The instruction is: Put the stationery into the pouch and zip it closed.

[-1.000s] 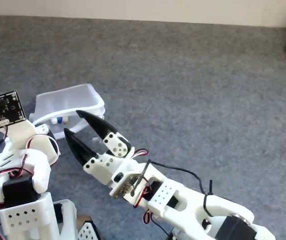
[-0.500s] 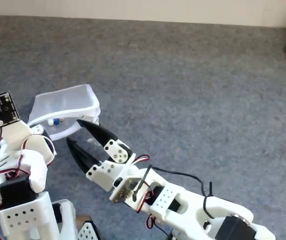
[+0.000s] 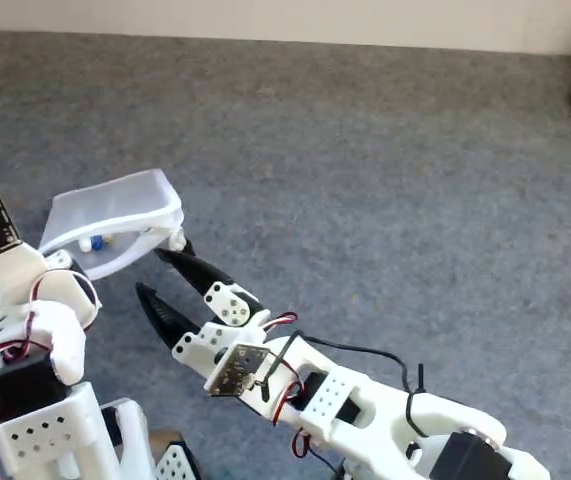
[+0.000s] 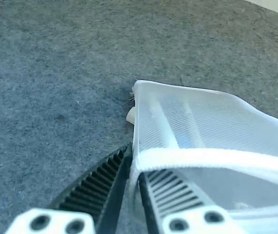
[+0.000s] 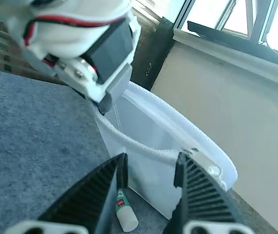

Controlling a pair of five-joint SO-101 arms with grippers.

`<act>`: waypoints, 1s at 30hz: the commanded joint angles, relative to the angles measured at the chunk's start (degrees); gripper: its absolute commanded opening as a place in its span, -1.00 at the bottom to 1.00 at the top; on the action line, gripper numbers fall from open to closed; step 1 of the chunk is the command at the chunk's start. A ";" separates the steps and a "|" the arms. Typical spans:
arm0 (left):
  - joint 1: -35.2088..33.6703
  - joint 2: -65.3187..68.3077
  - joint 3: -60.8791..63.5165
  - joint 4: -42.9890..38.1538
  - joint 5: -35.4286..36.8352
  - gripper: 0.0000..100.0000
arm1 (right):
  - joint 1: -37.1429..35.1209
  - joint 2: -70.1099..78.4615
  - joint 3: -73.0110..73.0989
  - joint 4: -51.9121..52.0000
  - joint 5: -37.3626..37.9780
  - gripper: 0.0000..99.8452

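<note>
The translucent white pouch (image 3: 115,215) is held up off the carpet, mouth open, with its zip band (image 4: 202,158) pinched between the black fingers of my left gripper (image 4: 134,163), which is shut on it. Small blue-and-white stationery (image 3: 95,243) shows through the pouch wall. My right gripper (image 3: 152,272) is open just beside the pouch's near corner, its black fingers (image 5: 100,190) apart around nothing. A small white glue stick (image 5: 124,217) lies on the carpet below the pouch (image 5: 163,131). A white lump (image 4: 129,115) sticks out at the pouch's corner.
Grey carpet (image 3: 395,180) covers the floor, with wide free room to the right and far side. The left arm's white body (image 3: 30,330) stands close to the pouch. A pale wall edge (image 3: 295,20) runs along the far side.
The left arm has pulled the pouch to the left and tilted it. The right gripper has moved down slightly, still open.
</note>
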 commanded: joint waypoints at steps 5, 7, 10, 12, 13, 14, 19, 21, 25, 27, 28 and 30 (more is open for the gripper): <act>-1.36 0.31 -0.75 -1.67 0.97 -0.97 | 0.04 -6.11 -0.57 3.30 0.79 -0.70; -1.36 0.31 -0.75 -1.76 0.97 -0.97 | 1.63 -11.47 -0.57 10.68 0.53 -0.70; -1.36 0.31 -0.75 -2.11 0.97 -0.97 | 2.77 -19.82 -1.01 26.59 0.00 -0.70; -1.36 0.31 -0.75 -2.11 0.97 -0.97 | 2.59 -24.40 -1.10 37.23 -2.90 -0.70; -1.36 0.31 -0.75 -2.11 0.97 -0.97 | 2.33 -26.33 -1.10 41.71 -4.75 -0.70; -1.36 0.31 -0.75 -2.11 0.97 -0.97 | 1.89 -28.00 -1.36 45.14 -5.89 -0.70; -1.36 0.31 -0.75 -2.11 0.97 -0.97 | 1.63 -31.16 -7.43 63.69 -6.68 -0.70; -1.36 0.31 -0.75 -2.11 0.97 -0.97 | 1.71 -31.16 -11.12 71.60 -6.77 -0.70; -1.36 0.31 -0.66 -2.11 0.97 -0.97 | 1.45 -31.16 -17.45 84.97 -6.77 -0.70; -1.36 0.31 -0.66 -2.11 0.88 -0.97 | 1.36 -31.08 -19.65 89.98 -6.77 -0.70; -1.27 0.31 -0.66 -2.11 0.88 -0.97 | 1.36 -31.08 -20.35 91.82 -6.77 -0.70; -1.27 0.31 -0.66 -2.11 0.88 -0.97 | 1.36 -31.08 -21.49 94.73 -6.77 -0.70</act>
